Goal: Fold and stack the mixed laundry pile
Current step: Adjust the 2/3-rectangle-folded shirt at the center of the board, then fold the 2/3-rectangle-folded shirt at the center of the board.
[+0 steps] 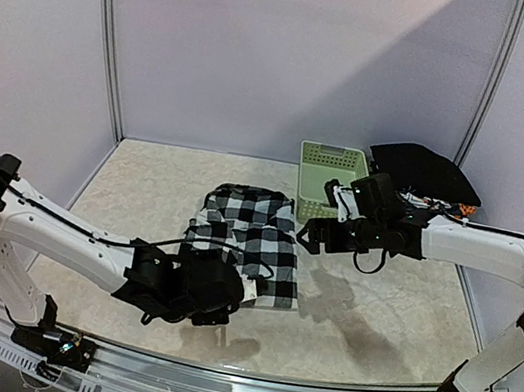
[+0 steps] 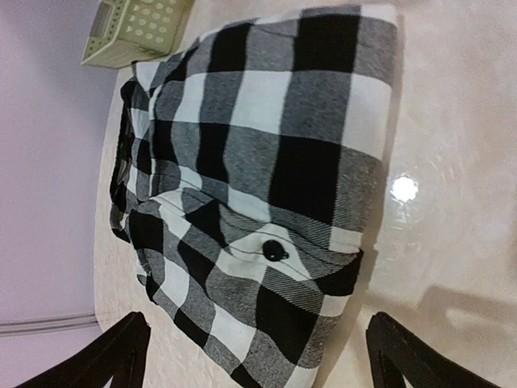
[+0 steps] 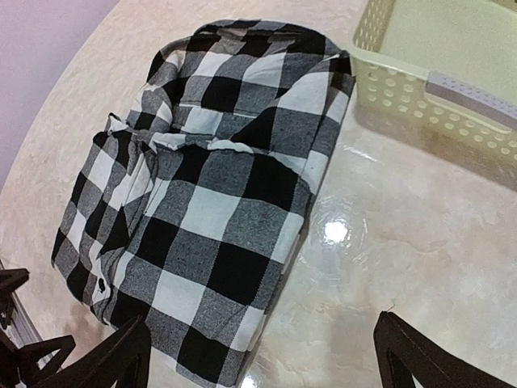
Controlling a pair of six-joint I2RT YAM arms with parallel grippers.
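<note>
Left fingers (image 2: pixel 121 360) and right fingers (image 3: pixel 121 356) stand wide, holding nothing, the left above the checked shirt (image 1: pixel 246 239), the right just beside it. Best to lift straight up, so no fold drags loose. It lies mid-surface (image 1: pixel 373 317) as a fairly neat folded rectangle, with the basket (image 1: pixel 333 158) at its one o'clock and the black cloth (image 1: pixel 419 168) at two.

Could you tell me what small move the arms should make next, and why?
Probably move the right hand toward the black cloth heaped at the far right: the shirt lies folded flat, and this hand and the left hand are open and empty.
</note>
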